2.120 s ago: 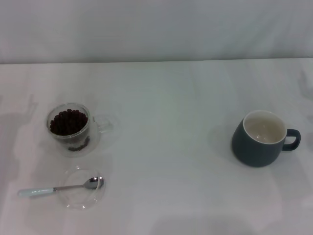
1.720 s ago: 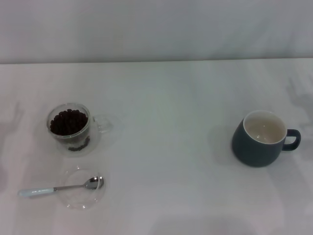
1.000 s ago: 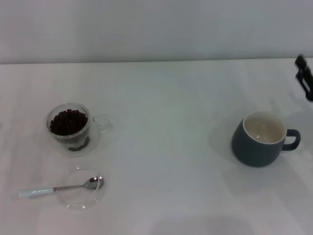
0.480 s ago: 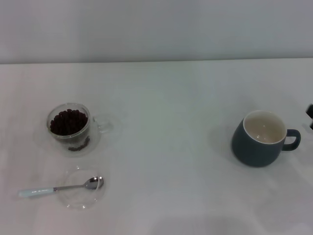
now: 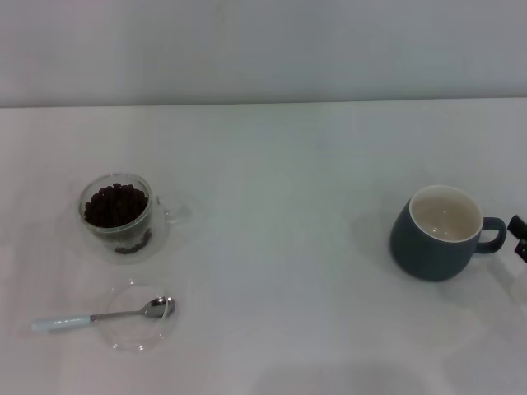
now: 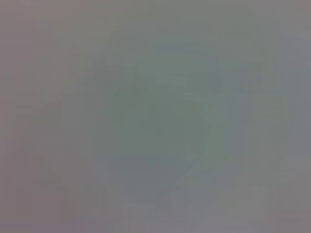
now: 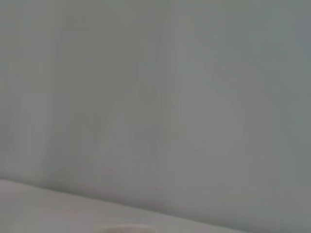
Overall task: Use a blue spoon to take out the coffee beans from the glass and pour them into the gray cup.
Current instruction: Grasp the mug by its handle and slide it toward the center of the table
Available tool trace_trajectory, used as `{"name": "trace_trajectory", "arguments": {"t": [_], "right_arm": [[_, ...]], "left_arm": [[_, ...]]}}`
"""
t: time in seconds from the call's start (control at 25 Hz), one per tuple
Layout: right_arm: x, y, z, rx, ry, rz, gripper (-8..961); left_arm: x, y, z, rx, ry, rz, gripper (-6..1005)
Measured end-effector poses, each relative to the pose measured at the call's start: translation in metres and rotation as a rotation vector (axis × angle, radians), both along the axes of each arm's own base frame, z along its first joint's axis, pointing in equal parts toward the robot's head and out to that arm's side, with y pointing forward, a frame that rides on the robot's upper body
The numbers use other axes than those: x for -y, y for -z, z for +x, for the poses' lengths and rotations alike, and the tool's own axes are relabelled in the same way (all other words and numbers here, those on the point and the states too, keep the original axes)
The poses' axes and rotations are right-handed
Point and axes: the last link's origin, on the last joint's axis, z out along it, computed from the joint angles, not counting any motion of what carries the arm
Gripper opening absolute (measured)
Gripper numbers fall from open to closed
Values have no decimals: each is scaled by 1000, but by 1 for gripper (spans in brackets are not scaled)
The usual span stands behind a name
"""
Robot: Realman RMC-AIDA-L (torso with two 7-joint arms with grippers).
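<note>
Your right gripper [image 5: 520, 237] is cut off at the edge; the left wrist view shows only blur, the right one the wall and the table's edge.

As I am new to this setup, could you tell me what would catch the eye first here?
The glass heaped with dark coffee beans stands out at the table's left, with the blue spoon just in front, its bowl resting on a clear saucer. Far right sits the gray cup, empty, with the right gripper just showing at the edge beside its handle.

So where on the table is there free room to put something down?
The widest bare patch lies between the glass and the gray cup. The strip behind both is bare too. It is crowded at the left, where the spoon rests on a saucer near the glass.
</note>
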Motion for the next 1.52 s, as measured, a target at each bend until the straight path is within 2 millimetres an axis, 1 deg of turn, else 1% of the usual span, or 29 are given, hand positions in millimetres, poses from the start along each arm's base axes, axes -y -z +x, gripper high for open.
{"name": "trace_trajectory", "arguments": {"t": [0.24, 0.4, 0.6, 0.72, 1.16, 1.52], "right_arm": [[6, 6, 2, -11, 21, -25, 602], [7, 13, 4, -8, 49, -38, 602], [-2, 25, 8, 23, 99, -85, 604], [-6, 29, 9, 32, 119, -100, 605], [-13, 32, 8, 38, 128, -86, 607], [-20, 30, 9, 52, 154, -33, 606]], "left_arm": [[-1, 1, -1, 2, -9, -5, 876], [-2, -1, 0, -3, -5, -1, 876], [-6, -2, 2, -5, 3, -2, 876], [-6, -1, 3, -3, 3, -3, 876], [-2, 0, -2, 1, -17, -8, 876], [1, 1, -5, 4, -29, -11, 876]]}}
